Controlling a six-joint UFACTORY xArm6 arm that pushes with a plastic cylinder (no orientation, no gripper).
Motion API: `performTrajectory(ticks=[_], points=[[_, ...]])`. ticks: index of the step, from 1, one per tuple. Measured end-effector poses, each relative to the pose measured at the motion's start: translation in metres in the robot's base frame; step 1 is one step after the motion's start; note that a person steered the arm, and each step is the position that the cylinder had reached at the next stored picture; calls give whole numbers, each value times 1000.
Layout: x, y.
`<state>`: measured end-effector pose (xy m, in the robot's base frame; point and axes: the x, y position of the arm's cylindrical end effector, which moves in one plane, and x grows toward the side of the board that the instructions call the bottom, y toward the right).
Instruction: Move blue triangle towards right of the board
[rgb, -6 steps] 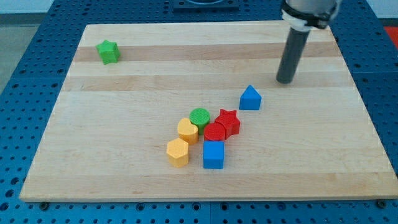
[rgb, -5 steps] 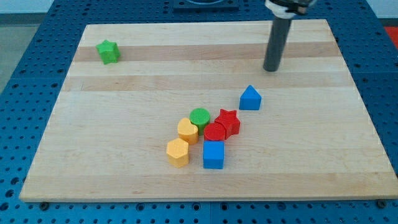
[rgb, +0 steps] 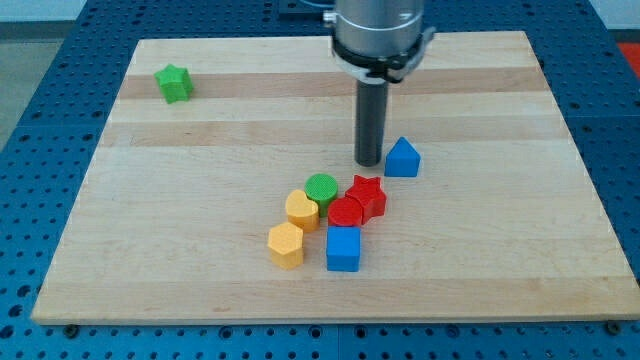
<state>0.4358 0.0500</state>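
The blue triangle lies on the wooden board, right of the middle. My tip stands on the board just to the triangle's left, very close to it; I cannot tell whether they touch. The dark rod rises straight up from the tip toward the view's top.
A cluster lies below the tip: a green round block, a red star, a red round block, a yellow heart-like block, a yellow hexagon and a blue cube. A green star sits at the top left.
My tip has moved from the board's upper right, leftward and then down, to the left side of the blue triangle. No block has moved.
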Motion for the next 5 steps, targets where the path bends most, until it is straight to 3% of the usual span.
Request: performTrajectory(ticks=[5], points=[[43, 74]])
